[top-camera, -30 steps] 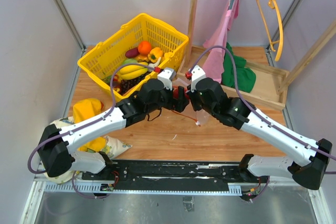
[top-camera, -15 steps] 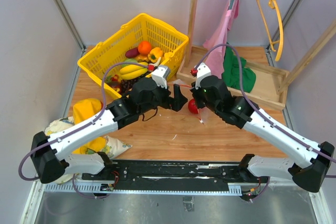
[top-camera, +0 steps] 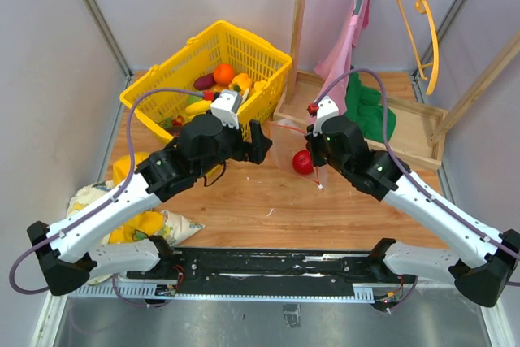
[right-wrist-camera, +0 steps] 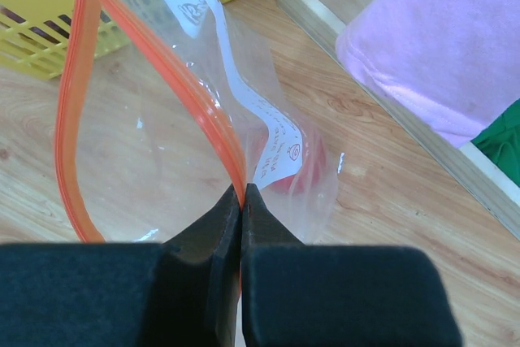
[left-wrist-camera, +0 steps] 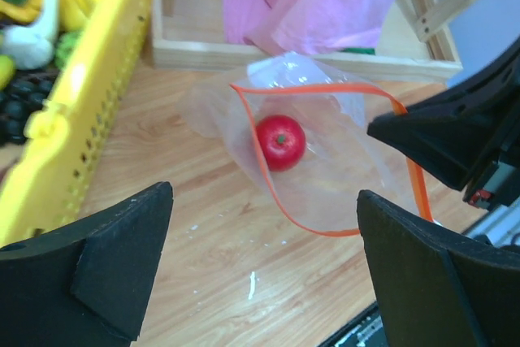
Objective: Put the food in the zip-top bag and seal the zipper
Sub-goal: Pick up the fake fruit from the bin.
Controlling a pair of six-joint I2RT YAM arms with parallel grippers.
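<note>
Hanging above the pale wooden tabletop [top-camera: 244,201] beside the yellow plastic mesh basket [top-camera: 166,67], the crinkly clear plastic zip-top bag [left-wrist-camera: 341,176] sits between the two arms, its mouth gaping toward the left one. It looks feather-light and limp, a thin film that folds and slides at a touch. It likely wants an anchoring hold on the stiffer mouth edge, not on the slack body. The right claw [right-wrist-camera: 242,201] has exactly that, pinched shut on the rim beside the white label. The left claw [left-wrist-camera: 264,201] hangs wide open and empty just before the mouth. More toy food lies in the basket, including yellow plastic bananas [top-camera: 197,107] and a round orange [top-camera: 224,73]. These seem hard, smooth and light, best taken across the middle. One small red toy apple [left-wrist-camera: 280,141] is already inside the bag. The thin red zipper strip [right-wrist-camera: 67,144] is unsealed, bowed apart.
</note>
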